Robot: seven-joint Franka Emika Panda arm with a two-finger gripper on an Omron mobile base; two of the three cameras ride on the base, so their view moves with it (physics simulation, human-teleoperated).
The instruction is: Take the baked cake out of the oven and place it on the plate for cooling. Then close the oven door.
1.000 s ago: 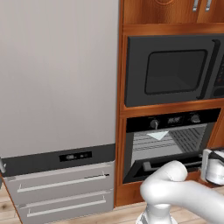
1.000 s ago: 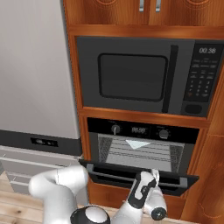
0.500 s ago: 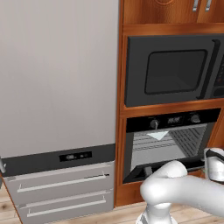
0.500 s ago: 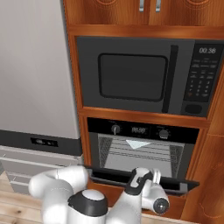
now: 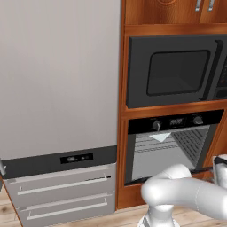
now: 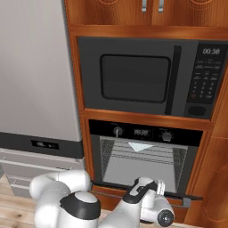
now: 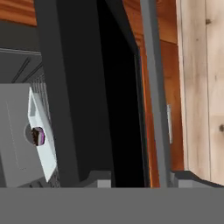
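Note:
The oven (image 6: pixel 142 160) stands with its oven door (image 6: pixel 111 185) dropped open. Inside, a small dark cake (image 7: pixel 37 135) sits on a white tray (image 7: pixel 41 140); that tray shows as a pale wedge (image 5: pixel 159 137) on the upper rack. My gripper (image 7: pixel 142 178) is at the door's front edge, rolled sideways. Its fingertips (image 7: pixel 99 177) stand apart on either side of the silver bar handle (image 7: pixel 151 87), with gaps still showing. The black door panel (image 7: pixel 87 87) lies just beyond the handle. The plate is out of view.
A black microwave (image 6: pixel 142 78) sits above the oven in wooden cabinetry. A grey fridge (image 5: pixel 57 88) with drawers (image 5: pixel 62 190) stands to the left. A wood panel (image 6: pixel 213 178) flanks the oven on the right. My own arm (image 5: pixel 186 195) crosses low in front of the oven.
The arm's elbow has swung higher and to the left while the hand stays at the door's front edge. The jaws have narrowed around the handle.

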